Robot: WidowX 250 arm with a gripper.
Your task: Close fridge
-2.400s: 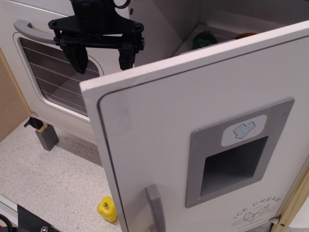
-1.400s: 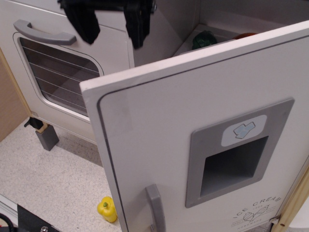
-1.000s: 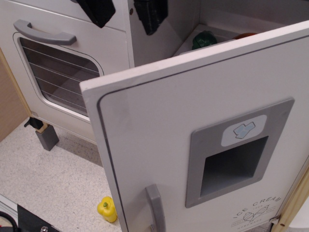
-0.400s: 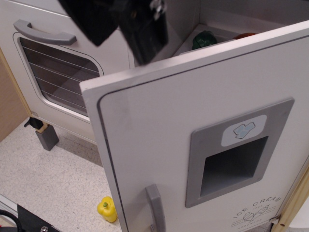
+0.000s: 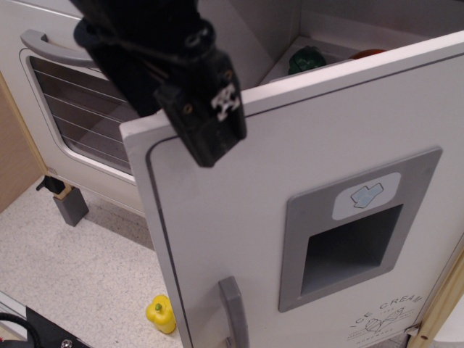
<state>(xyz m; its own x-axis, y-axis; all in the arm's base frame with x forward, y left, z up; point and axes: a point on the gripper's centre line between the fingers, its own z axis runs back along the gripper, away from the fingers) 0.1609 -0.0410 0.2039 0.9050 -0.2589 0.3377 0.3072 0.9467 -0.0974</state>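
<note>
The white fridge door [image 5: 239, 217] stands wide open and swings toward the camera. It has a grey vertical handle [image 5: 232, 312], a grey dispenser panel [image 5: 351, 239] with an ice-cube sticker, and "ICE CREAM" lettering at the lower right. My black gripper [image 5: 177, 134] hangs over the door's upper left corner, on its outer face. One finger [image 5: 206, 119] lies in front of the door's top edge and the other finger [image 5: 127, 80] is behind and to the left. The fingers stand apart and hold nothing. Whether they touch the door cannot be told.
The white oven door [image 5: 80, 116] with its wire-rack window and horizontal grey handle [image 5: 43, 43] is at the left. A green toy [image 5: 308, 58] and a red item [image 5: 370, 52] sit inside the fridge. A yellow toy pepper [image 5: 161, 314] and a grey block [image 5: 70, 204] lie on the speckled floor.
The gripper rose out of the top of the view, shifted right, then came down toward the camera onto the door's upper left corner. The door has not moved.
</note>
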